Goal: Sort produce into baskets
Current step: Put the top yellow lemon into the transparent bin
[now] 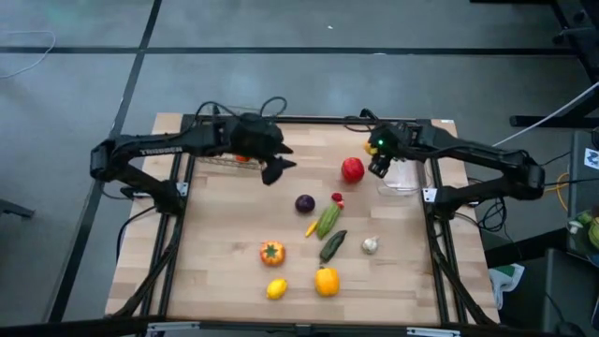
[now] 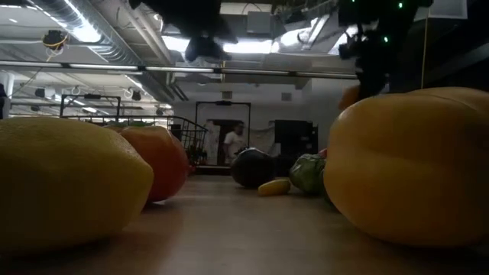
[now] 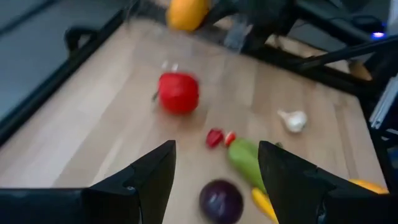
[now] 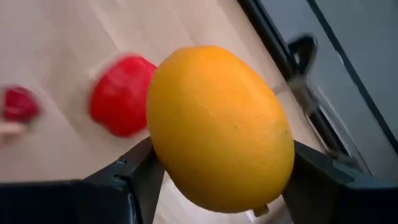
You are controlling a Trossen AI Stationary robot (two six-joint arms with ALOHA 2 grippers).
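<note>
My right gripper [image 1: 377, 161] hangs over the table's far right part, shut on an orange-yellow fruit [image 4: 221, 127], beside the clear bin [image 1: 404, 178]. A red fruit [image 1: 352, 169] lies on the table just left of it. My left gripper [image 1: 277, 168] hangs open above the far middle of the table, near the wire basket [image 1: 221, 159], with nothing between its fingers. Below it on the wood lie a purple piece [image 3: 221, 200], two small red pieces [image 3: 214, 137] and a green one [image 3: 245, 158]. Farther off lies a white garlic bulb [image 3: 293, 120]. My right gripper pinches the orange-yellow fruit between its two fingers, one on each of two opposite sides [image 4: 165, 152]. The fingers slant down from the table's right. The fruit bulges out past the fingers [image 4: 134, 177] and hangs clear of the table.
Nearer the front edge lie an orange tomato [image 1: 271, 252], a lemon [image 1: 276, 288], a yellow-orange pepper [image 1: 327, 281] and a dark green piece [image 1: 333, 245]. A black frame [image 1: 430, 201] runs round the table. Bare wood lies at the near left.
</note>
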